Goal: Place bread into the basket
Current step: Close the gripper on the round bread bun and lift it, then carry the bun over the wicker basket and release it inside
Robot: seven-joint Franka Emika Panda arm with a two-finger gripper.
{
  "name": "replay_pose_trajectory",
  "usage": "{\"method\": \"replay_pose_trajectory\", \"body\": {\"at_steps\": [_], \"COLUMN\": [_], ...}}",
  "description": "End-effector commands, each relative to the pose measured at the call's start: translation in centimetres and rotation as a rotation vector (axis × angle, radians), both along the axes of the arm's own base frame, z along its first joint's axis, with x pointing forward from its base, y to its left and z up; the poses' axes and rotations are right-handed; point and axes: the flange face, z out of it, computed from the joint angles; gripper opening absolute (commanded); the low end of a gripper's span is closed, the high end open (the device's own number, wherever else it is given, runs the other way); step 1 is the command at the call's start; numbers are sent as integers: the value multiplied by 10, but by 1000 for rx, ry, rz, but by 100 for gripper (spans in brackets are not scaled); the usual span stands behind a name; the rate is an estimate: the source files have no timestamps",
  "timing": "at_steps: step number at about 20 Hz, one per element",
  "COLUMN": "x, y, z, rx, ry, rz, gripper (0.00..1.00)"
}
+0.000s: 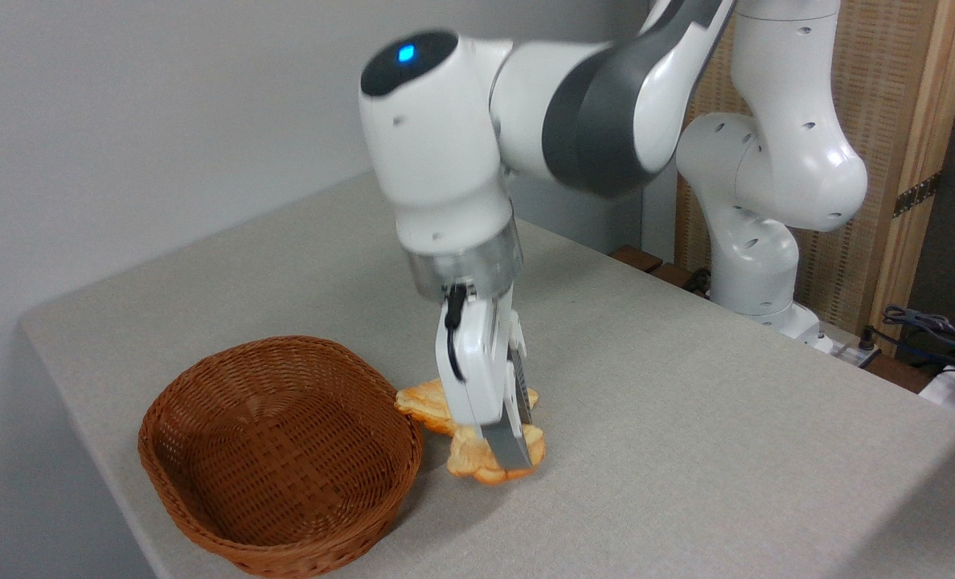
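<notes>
The basket (280,454) at the worktop's (686,402) near left edge is empty, and one bread (485,465) sits on the worktop just beside it with the hand lowered over another (grip unclear), so placing remains.

We see the white Franka arm (598,104) reaching from its base (755,273) at the right rear, its links folding leftward toward the camera. The last joint housing (437,137), with a blue light lit on its dark cap, points straight down. Below it the wrist flange carries the gripper (514,450), hanging near-vertical with a slight tilt. We view the gripper side-on, so one finger (503,446) hides the other, and the width between them cannot be judged.
</notes>
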Motion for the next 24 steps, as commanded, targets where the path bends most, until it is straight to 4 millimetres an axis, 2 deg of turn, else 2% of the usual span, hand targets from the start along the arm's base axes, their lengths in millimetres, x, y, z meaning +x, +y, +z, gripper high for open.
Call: {"method": "replay_pose_trajectory", "body": {"at_steps": [1, 4, 7, 8, 9, 12, 19, 21, 22, 23, 24], "x": [13, 29, 46, 54, 62, 71, 71, 65, 59, 54, 50], "y": [0, -12, -39, -47, -65, -95, -94, -86, -76, -59, -51], "z": [45, 58, 57, 46, 37, 15, 15, 31, 41, 62, 67], "rx": [-47, -122, -224, -249, -258, -247, -248, -252, -236, -214, -200], "ry": [-85, -167, -231, -223, -226, -204, -202, -208, -194, -188, -156], "rz": [38, 214, 430, 529, 591, 588, 591, 632, 651, 661, 665], "gripper": [28, 31, 34, 61, 74, 100, 100, 100, 100, 100, 100]}}
